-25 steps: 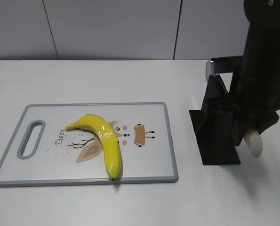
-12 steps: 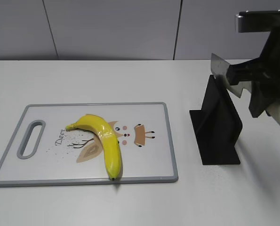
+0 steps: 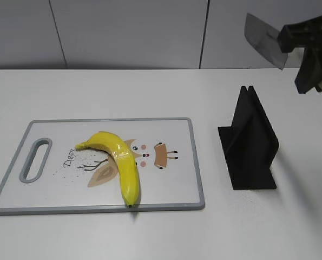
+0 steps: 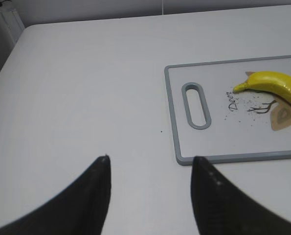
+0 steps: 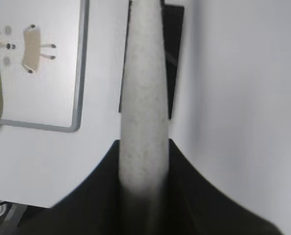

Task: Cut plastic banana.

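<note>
The yellow plastic banana [image 3: 120, 162] lies on the white cutting board [image 3: 58, 189] with its dark tip at the front edge; it also shows in the left wrist view [image 4: 275, 84]. My right gripper [image 3: 308, 51] is high at the top right, shut on a knife whose grey blade [image 3: 263, 39] points left. The knife's pale handle [image 5: 144, 98] fills the right wrist view between my fingers. My left gripper [image 4: 150, 164] is open and empty over bare table, left of the board's handle slot [image 4: 196, 105].
A black knife stand [image 3: 250, 143] stands on the white table right of the board, also seen in the right wrist view [image 5: 172, 54]. A grey wall runs behind the table. The board's right corner shows in the right wrist view [image 5: 72, 125].
My right gripper has lifted the knife out of the black stand and raised it up and to the right. The banana and board have not moved.
</note>
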Controlling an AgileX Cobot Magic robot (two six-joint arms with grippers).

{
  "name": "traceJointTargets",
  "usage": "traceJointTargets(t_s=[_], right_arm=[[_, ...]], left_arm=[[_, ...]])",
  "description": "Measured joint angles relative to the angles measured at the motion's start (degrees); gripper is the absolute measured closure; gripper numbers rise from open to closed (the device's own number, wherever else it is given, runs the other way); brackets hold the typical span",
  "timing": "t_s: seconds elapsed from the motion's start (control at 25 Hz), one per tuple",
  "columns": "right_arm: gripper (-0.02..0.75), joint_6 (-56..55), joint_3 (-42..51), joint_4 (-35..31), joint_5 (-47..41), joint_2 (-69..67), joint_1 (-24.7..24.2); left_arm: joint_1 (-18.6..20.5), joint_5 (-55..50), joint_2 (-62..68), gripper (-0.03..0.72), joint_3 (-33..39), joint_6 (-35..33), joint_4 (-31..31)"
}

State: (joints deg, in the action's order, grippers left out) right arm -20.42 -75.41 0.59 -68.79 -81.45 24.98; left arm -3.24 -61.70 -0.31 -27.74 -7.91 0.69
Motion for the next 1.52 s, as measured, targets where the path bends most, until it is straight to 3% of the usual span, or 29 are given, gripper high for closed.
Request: traceJointTargets(t_s=[0.24, 0.4, 0.64, 0.92, 1.04, 1.16, 1.36, 1.52], right_arm=[[0.549, 24.7, -1.7, -5.0, 5.5, -1.5, 0.0], [0.549, 41.5, -3.1, -8.1, 5.9, -5.2, 0.0], [0.549, 61.7, -7.6, -9.2, 3.9, -11.3, 0.0], [0.549, 82.4, -11.8, -15.6, -0.1, -17.9, 0.0], [0.549, 88.3, -13.7, -19.7, -0.6, -20.5, 0.0], [0.549, 93.2, -15.8, -24.1, -0.7, -23.4, 0.1], [0.549, 97.0, -18.3, -28.1, -0.7, -26.6, 0.3], [0.549, 98.9, -18.5, -28.8, -0.8, -27.1, 0.4]], left_arm=[[0.0, 2.9, 4.8, 0.172, -2.1, -1.3, -0.7], [0.0, 9.3, 13.0, 0.100, -4.5, -5.9, -4.9], [0.0, 14.0, 29.6, 0.074, -8.5, -23.5, -16.6], [0.0, 9.9, 48.1, 0.078, -20.1, -45.1, -27.3], [-2.3, 6.1, 55.1, 0.086, -25.8, -52.9, -30.0], [-7.0, 3.3, 61.8, 0.099, -30.5, -57.9, -30.8], [-13.9, 2.8, 71.6, 0.104, -35.0, -59.8, -28.6], [-15.7, 5.2, 77.5, 0.109, -35.4, -60.0, -25.9]])
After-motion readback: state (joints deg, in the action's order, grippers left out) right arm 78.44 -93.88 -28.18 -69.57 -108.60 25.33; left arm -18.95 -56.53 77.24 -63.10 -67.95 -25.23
